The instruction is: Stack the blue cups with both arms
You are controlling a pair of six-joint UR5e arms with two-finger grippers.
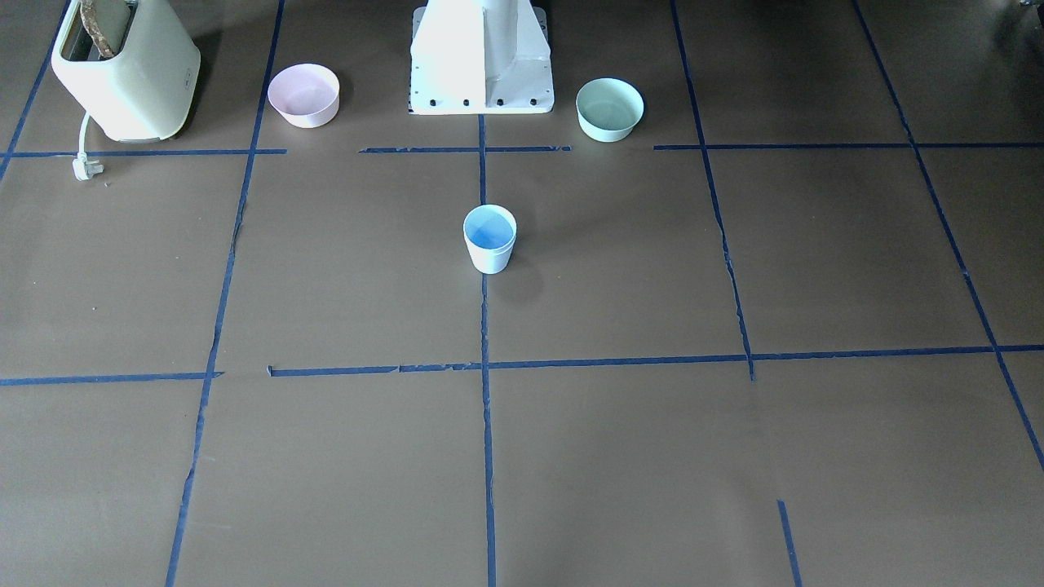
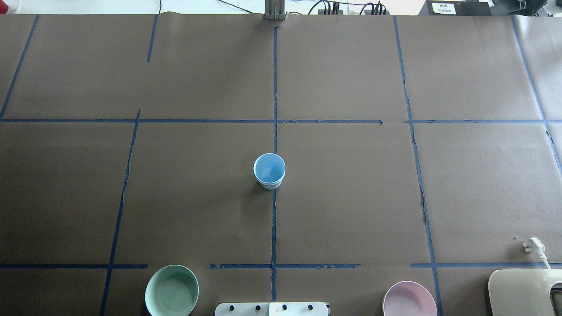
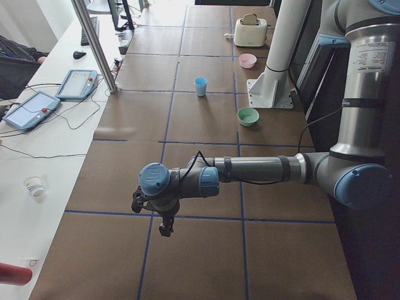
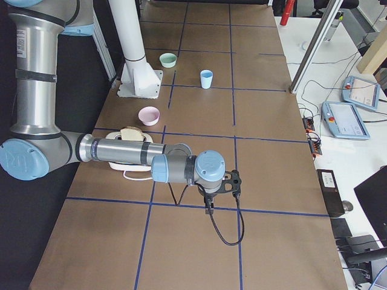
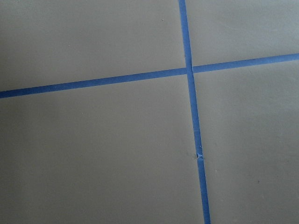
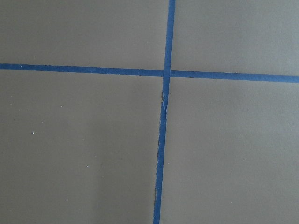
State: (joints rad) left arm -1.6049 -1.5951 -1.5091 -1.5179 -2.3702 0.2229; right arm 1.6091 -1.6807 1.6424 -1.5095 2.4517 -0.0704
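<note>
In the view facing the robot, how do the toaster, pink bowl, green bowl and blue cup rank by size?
Toaster, largest.
Pink bowl and green bowl: about alike, not ranked.
Blue cup, smallest.

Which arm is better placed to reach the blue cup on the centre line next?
Left, but only marginally. The blue cup sits on the centre tape line, offset slightly toward the robot's left. The left gripper and right gripper both hang far from it, at opposite ends.
</note>
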